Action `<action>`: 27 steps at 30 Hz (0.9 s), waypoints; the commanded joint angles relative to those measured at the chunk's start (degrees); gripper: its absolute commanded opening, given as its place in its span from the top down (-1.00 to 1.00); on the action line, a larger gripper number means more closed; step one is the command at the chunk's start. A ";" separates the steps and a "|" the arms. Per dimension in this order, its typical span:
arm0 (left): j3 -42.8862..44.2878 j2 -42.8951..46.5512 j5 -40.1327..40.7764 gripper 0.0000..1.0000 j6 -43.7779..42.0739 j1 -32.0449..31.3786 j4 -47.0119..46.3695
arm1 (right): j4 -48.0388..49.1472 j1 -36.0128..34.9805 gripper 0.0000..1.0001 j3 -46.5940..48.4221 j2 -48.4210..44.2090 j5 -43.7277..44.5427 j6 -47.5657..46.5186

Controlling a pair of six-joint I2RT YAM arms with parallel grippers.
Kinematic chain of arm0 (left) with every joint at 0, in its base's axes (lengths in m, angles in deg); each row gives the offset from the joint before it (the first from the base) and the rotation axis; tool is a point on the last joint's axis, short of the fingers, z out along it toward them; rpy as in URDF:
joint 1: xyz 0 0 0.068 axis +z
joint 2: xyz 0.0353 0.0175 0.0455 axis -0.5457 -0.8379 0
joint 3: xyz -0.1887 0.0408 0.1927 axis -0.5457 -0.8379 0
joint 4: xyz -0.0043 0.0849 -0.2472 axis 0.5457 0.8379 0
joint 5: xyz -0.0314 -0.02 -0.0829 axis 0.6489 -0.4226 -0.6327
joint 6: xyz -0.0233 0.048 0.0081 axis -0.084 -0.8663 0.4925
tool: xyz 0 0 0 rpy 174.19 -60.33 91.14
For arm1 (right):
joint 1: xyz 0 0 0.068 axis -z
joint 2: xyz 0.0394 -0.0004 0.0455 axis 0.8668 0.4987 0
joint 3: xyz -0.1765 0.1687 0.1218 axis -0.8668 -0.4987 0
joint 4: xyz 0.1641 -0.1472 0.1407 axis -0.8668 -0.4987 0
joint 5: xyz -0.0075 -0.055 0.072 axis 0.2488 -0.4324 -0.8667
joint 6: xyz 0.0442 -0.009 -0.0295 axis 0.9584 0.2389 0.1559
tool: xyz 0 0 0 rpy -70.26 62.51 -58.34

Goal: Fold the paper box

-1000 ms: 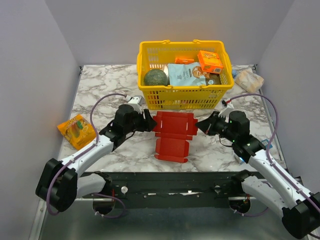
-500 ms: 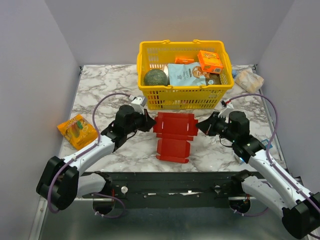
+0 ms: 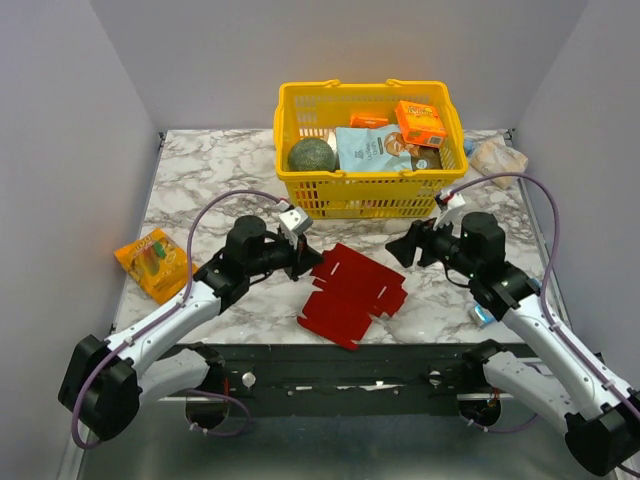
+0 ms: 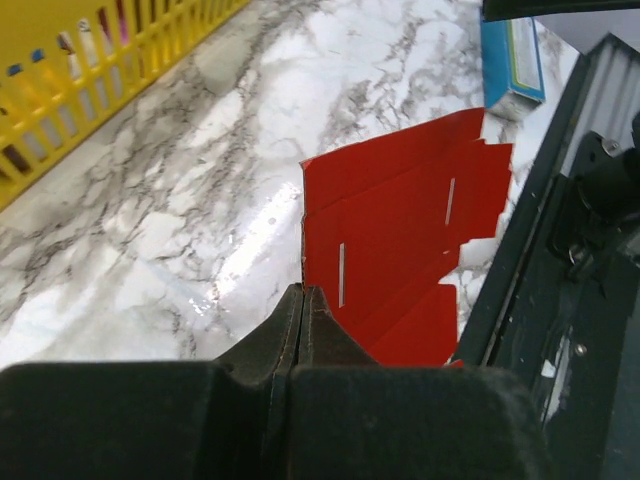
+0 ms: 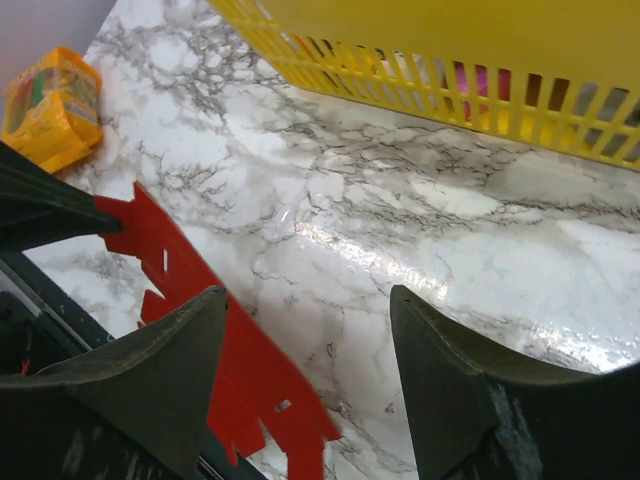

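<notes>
The paper box (image 3: 352, 293) is a flat, unfolded red sheet held askew above the marble table (image 3: 200, 170). It is in front of the yellow basket (image 3: 368, 205) and between my two arms, with one corner reaching over the table's near edge. My left gripper (image 3: 306, 262) has its jaws pinched tight on the sheet's left edge. In the left wrist view the thin red card is caught between them and spreads away from the tips. My right gripper (image 3: 399, 243) stands with its jaws spread wide and holds nothing. It is over bare marble just beside the sheet's right side, apart from it. The orange snack packet (image 3: 152, 262) lies at the table's left edge, well apart.
</notes>
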 commanded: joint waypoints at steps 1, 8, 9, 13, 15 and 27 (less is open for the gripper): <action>5.46 -2.39 -7.67 1.00 -4.15 -0.17 8.47 | 0.99 -1.20 -0.45 1.39 2.48 -9.27 -6.50; 6.00 -0.55 -6.80 1.00 -4.51 -0.17 10.41 | 1.35 -6.47 -0.28 1.91 6.34 -15.70 -8.88; 5.91 -0.46 -6.53 1.00 -4.59 -0.17 10.50 | 1.17 -7.34 -0.26 2.00 6.96 -15.79 -9.14; 6.00 -0.10 -6.80 1.00 -4.51 -0.17 10.94 | -0.67 -11.91 -0.15 3.14 9.16 -10.71 -10.64; 6.17 0.16 -6.88 1.00 -4.51 -0.17 11.03 | -0.94 -12.36 -0.13 3.41 10.12 -8.95 -10.82; 6.35 1.74 -7.33 1.00 -4.42 -0.35 11.65 | -0.32 -13.24 0.00 3.14 11.35 -7.70 -11.26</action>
